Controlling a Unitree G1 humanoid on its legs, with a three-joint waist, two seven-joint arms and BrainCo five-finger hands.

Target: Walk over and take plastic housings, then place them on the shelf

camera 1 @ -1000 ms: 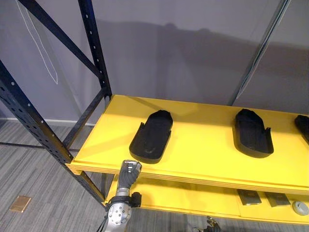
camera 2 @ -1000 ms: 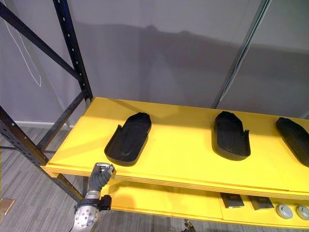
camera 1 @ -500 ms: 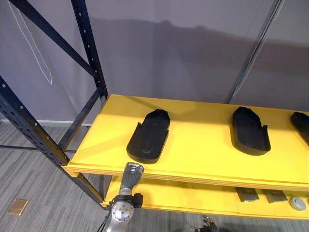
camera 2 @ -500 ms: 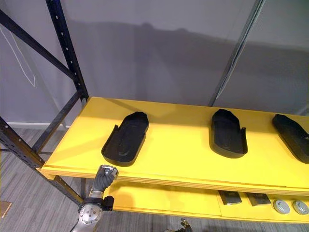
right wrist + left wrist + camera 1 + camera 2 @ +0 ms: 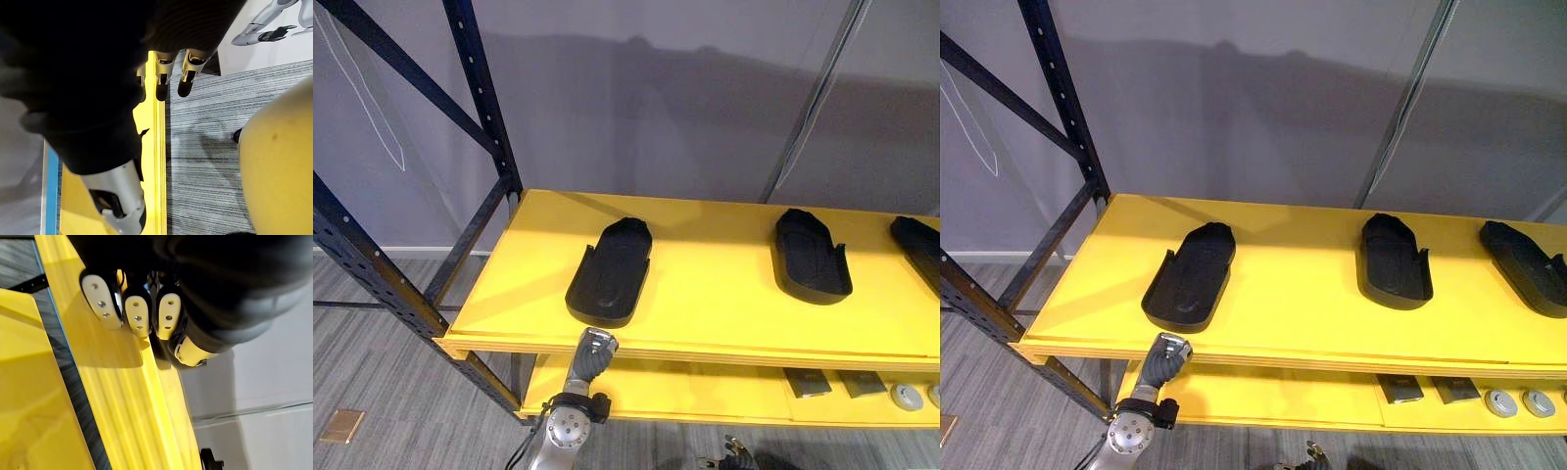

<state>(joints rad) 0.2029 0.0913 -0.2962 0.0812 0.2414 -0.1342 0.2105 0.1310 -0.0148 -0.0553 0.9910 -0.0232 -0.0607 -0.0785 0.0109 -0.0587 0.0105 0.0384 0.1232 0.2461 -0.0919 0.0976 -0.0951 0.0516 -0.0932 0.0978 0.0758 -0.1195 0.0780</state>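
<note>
Left hand (image 5: 594, 353) by glossy yellow shelf (image 5: 715, 294)

The left hand (image 5: 593, 352) is raised, fingers (image 5: 137, 316) curled empty; the right hand (image 5: 162, 77) hangs relaxed.

3 blk housings (image 5: 1189, 278) on shelf (image 5: 1302, 308)

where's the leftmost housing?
Head views: leftmost housing lies on the upper yellow shelf, left part, near the front edge, just above the left hand; next housing sits to its right.
</note>
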